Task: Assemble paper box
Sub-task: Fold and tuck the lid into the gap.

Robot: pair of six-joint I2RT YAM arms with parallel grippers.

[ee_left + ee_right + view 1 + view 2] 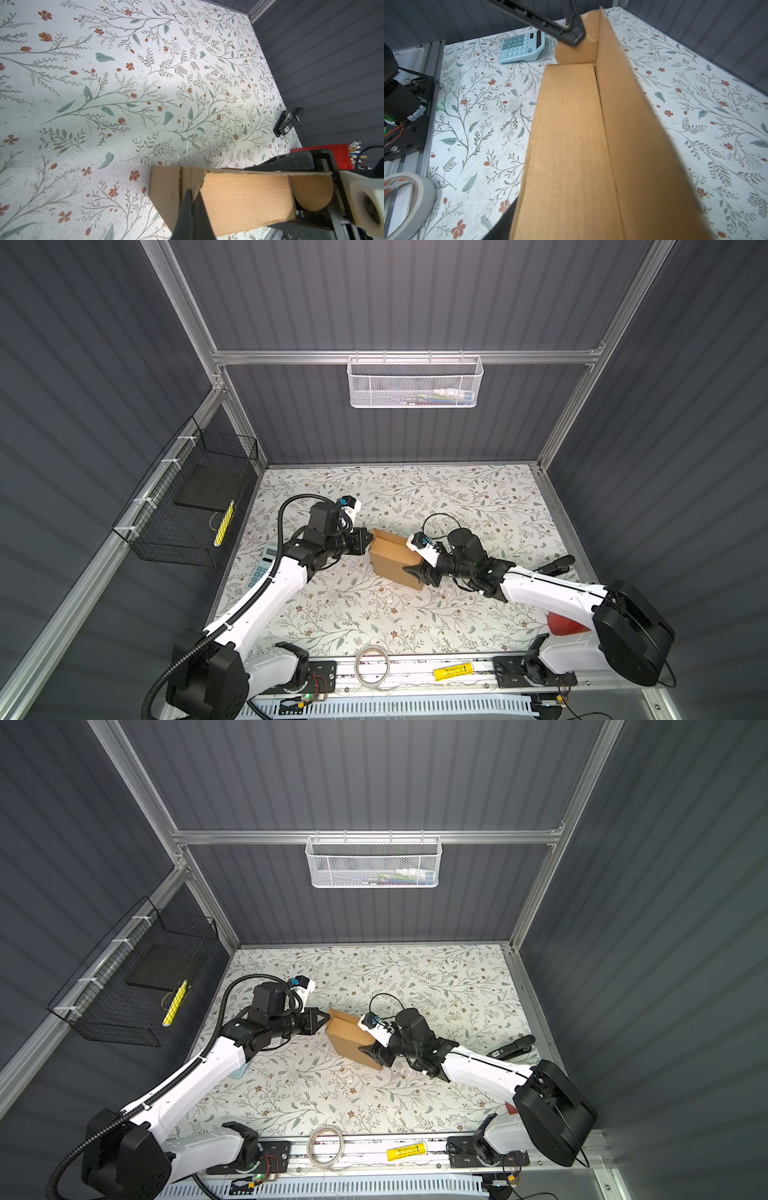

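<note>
The brown paper box is held folded above the middle of the floral table, one long wall standing up. My left gripper is shut, and its tips press on the box's left end at a crease between flaps. From the right wrist view that tip sits against a rounded end flap. My right gripper straddles the box's right end. One of its fingers lies along one face and the other along the opposite face.
A blue calculator lies under the left arm. A tape roll and a yellow tube rest on the front rail. A black stapler and a red holder stand at the right. Wire baskets hang on the walls.
</note>
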